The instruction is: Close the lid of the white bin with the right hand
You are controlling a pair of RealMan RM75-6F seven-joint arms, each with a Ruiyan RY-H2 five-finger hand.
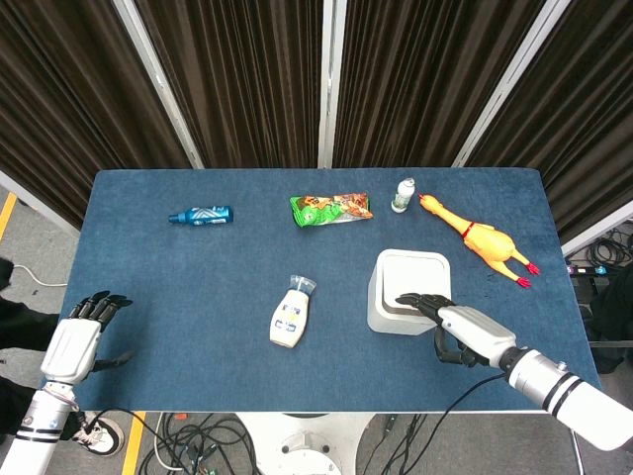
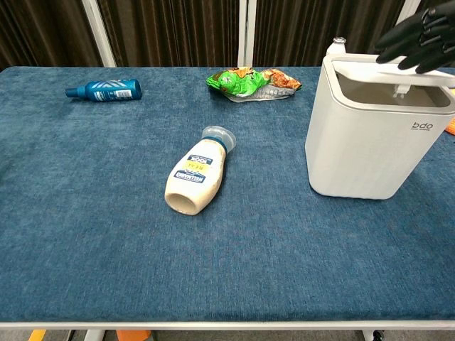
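Note:
The white bin [image 1: 376, 297] [image 2: 362, 149] stands on the blue table at the right. Its lid [image 1: 410, 277] [image 2: 355, 65] lies almost flat over the opening; the chest view still shows a dark gap under it. My right hand [image 1: 457, 325] [image 2: 421, 39] is at the bin's near edge, and its dark fingertips [image 1: 410, 299] rest on the lid with fingers stretched out, holding nothing. My left hand [image 1: 79, 336] hangs off the table's left near corner, fingers spread and empty.
A squeeze bottle [image 1: 291, 313] [image 2: 199, 170] lies left of the bin. At the back are a blue bottle [image 1: 201, 215] [image 2: 104, 89], a green snack bag [image 1: 331, 208] [image 2: 252, 82], a small white bottle [image 1: 403, 195] and a rubber chicken [image 1: 480, 237].

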